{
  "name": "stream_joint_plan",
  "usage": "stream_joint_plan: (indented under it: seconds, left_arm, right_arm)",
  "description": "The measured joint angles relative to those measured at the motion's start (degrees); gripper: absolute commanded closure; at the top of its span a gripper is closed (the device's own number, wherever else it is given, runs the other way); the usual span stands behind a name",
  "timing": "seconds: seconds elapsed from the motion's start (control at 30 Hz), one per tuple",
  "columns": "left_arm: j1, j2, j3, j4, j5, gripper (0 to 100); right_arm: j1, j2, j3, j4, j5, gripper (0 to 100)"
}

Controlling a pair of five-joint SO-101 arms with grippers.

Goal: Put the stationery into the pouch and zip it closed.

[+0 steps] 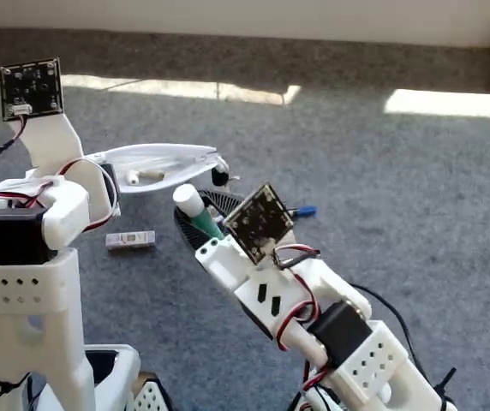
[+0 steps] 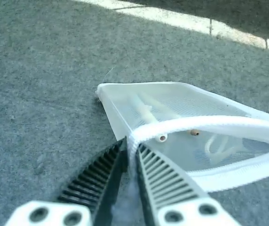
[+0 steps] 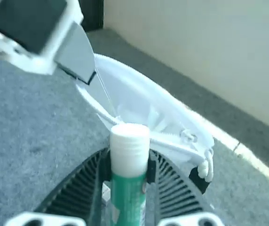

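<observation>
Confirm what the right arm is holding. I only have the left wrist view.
Observer: The right arm's jaws are shut on a glue stick, white cap, green body.
Operator: Where's it relative to the pouch?
Observer: In the high view its cap sits just outside the open mouth of the pouch, pointing at it.
Operator: Anything left out?
Observer: A small white item lies on the carpet beside the left arm.
</observation>
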Motion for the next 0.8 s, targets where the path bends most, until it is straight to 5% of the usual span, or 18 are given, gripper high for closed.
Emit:
stream_joint_plan:
  seconds: [0.6, 0.8]
  left_arm:
    - [0.0, 0.0, 0.0, 0.0, 0.0, 99]
    - [0.0, 0.0, 0.0, 0.0, 0.0, 99]
  right_arm:
    - [0.0, -6.0, 15.0, -43.8, 0.0, 99.3]
    - [0.0, -2.1, 15.3, -48.4, 0.0, 99.3]
